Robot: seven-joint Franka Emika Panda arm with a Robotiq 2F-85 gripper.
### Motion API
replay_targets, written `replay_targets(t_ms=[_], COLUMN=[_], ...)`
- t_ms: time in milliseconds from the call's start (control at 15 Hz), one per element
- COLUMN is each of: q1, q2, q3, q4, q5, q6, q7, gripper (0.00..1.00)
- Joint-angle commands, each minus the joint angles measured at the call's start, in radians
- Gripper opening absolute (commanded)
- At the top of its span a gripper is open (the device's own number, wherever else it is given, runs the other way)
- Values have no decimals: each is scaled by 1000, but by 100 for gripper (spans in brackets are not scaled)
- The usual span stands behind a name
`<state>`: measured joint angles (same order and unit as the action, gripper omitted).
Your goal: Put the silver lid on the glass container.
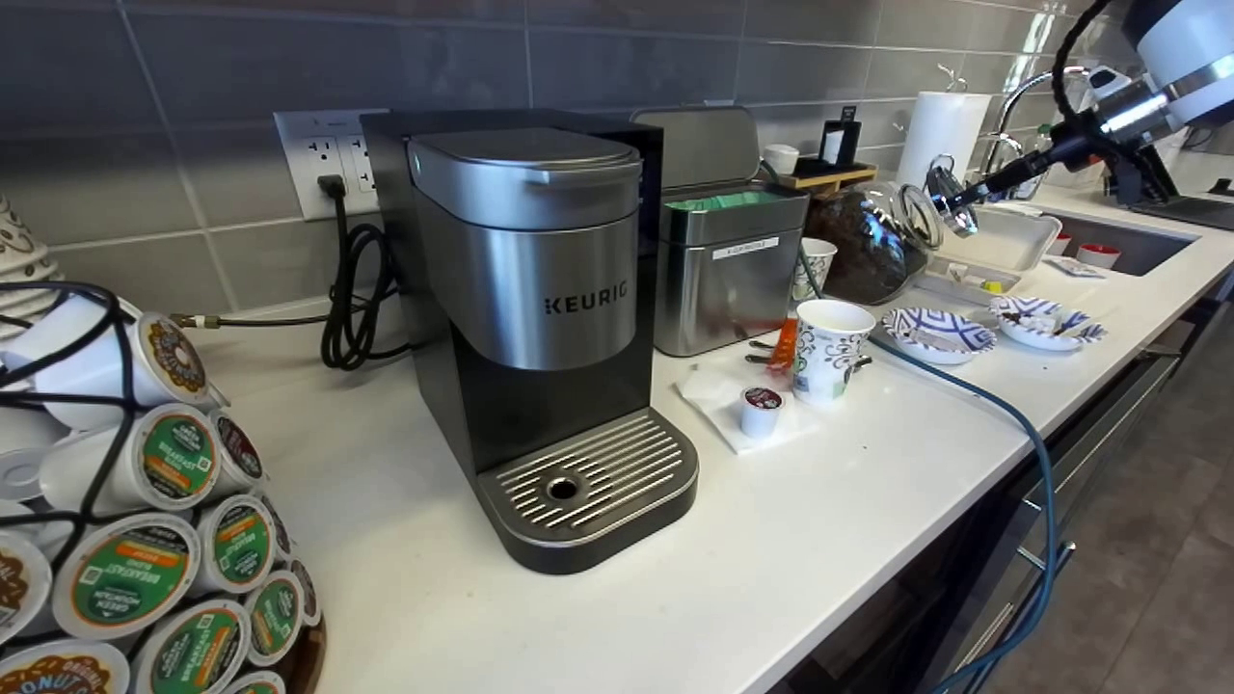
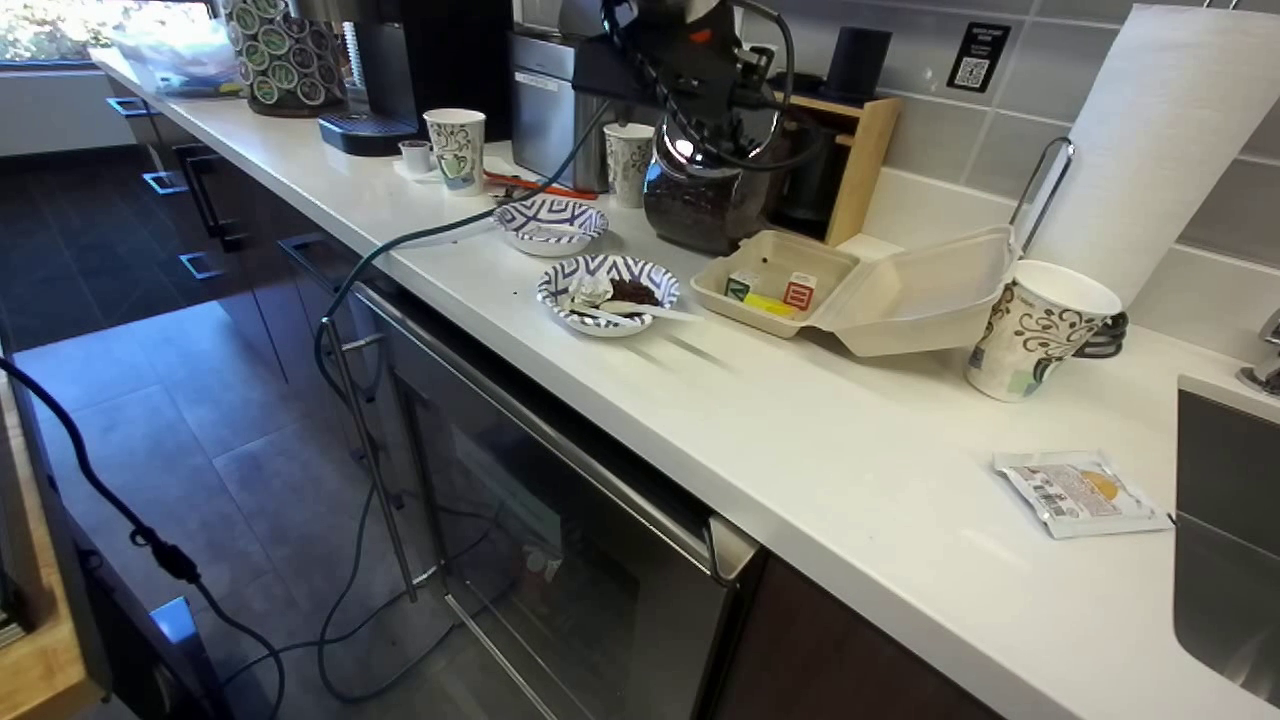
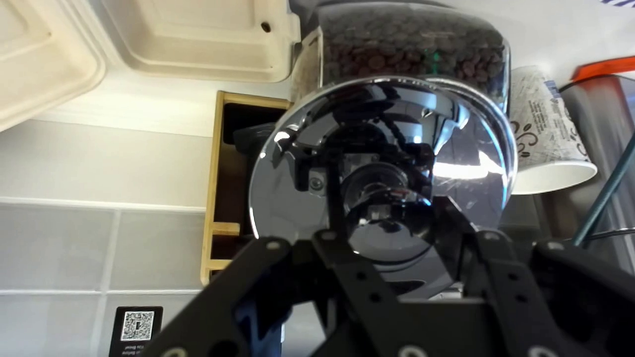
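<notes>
Gripper (image 3: 392, 223) clasps silver lid (image 3: 293, 206), knob (image 3: 389, 243) clear only in wrist view.

Arm (image 1: 1195, 53) is wht w/ a shiny silver cuff (image 1: 1138, 114); thick blk cable (image 1: 1059, 77) curves alongside. Tool (image 3: 392, 223) is blk, w/ bars (image 3: 357, 285) & round metal screw heads (image 3: 327, 235); sm. orange-red patch (image 2: 700, 37) shows on the blk housing (image 2: 690, 70).

On the white worktop (image 1: 752, 549): coffee machine (image 1: 535, 280), metal bin (image 1: 728, 299) beside it, napkin (image 1: 725, 410) near the bin, glass jar (image 1: 872, 251), one patterned bowl (image 2: 548, 212) just beside a second bowl (image 2: 615, 270). Toward the sink (image 2: 1220, 480): open takeout box (image 2: 920, 300), paper cup (image 2: 1040, 335) near the paper towel roll (image 2: 1150, 150), flat packet (image 2: 1085, 495) at the sink's edge.
</notes>
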<state>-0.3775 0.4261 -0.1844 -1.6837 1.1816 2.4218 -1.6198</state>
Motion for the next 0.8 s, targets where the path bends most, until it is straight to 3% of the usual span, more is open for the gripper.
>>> replay_targets(t_ms=[0,733], q1=[0,4], q2=[0,-39], q3=[9,41], q4=[-4,-86], q5=[9,108], q6=[20,45], q7=[-8,-66], gripper=[21,21])
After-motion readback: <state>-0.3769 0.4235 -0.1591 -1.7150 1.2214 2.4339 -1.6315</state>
